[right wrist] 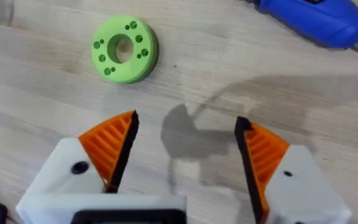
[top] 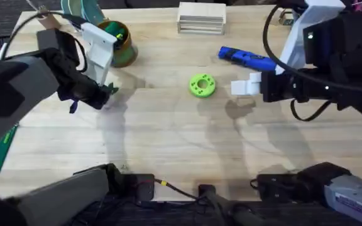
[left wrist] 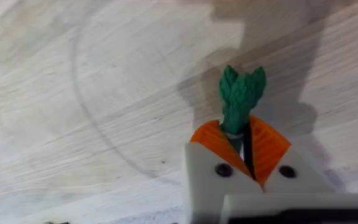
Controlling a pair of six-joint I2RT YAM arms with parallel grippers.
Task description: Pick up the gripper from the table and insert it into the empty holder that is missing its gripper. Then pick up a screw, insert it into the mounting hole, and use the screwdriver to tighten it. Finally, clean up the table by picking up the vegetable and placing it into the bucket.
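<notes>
Left gripper pinched tight on the green toy vegetable, lifted clear of the wooden table, bucket just beyond it, right gripper spread wide and empty, green disc and blue screwdriver ahead of its fingers.

Green disc (holed) — wooden block beyond.

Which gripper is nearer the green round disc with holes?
Right. The right gripper hovers open just beside the green round disc with holes; the left gripper, clamping the green vegetable, is farther away.
</notes>
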